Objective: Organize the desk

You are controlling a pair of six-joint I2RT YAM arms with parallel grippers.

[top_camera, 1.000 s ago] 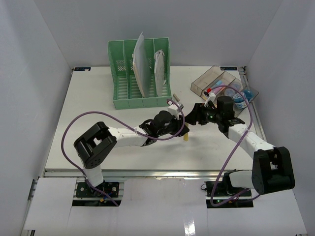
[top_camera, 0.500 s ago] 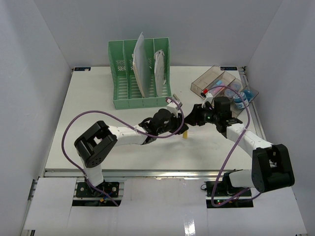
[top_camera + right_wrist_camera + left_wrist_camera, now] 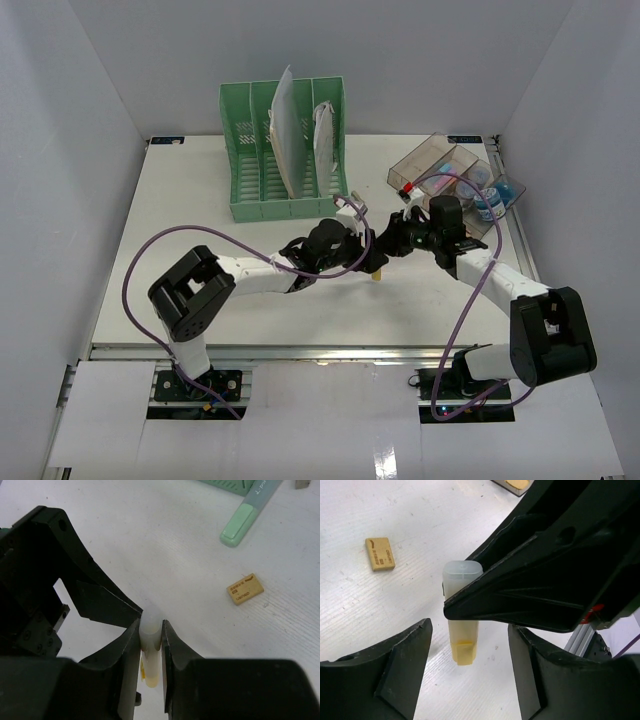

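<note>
Top view: the white surface [image 3: 180, 230] carries a green file rack [image 3: 285, 150] on its far part and runs from there toward the arm bases. Sheets of paper [image 3: 285, 125] stand in the rack's slots. To the right of the rack lies a clear brown tray [image 3: 440, 165].

In front of the rack, toward its right end, the two arms meet. The right tool [image 3: 150, 627] is pinching a small upright stick [image 3: 462, 645] by its pale translucent cap, one finger pressed against each side. The stick's yellow body hangs below the fingers. The left tool [image 3: 467, 635] is spread, with its fingers [image 3: 400, 665] standing on either side of the stick's lower body and apart from it. The foot of the stick does not touch the surface.

Wrist views: a small tan block [image 3: 245, 588] lies flat on the surface between the stick and the rack. A pen with a pale green cap [image 3: 240, 522] lies just in front of the rack's base, near the block but not touching it.
</note>
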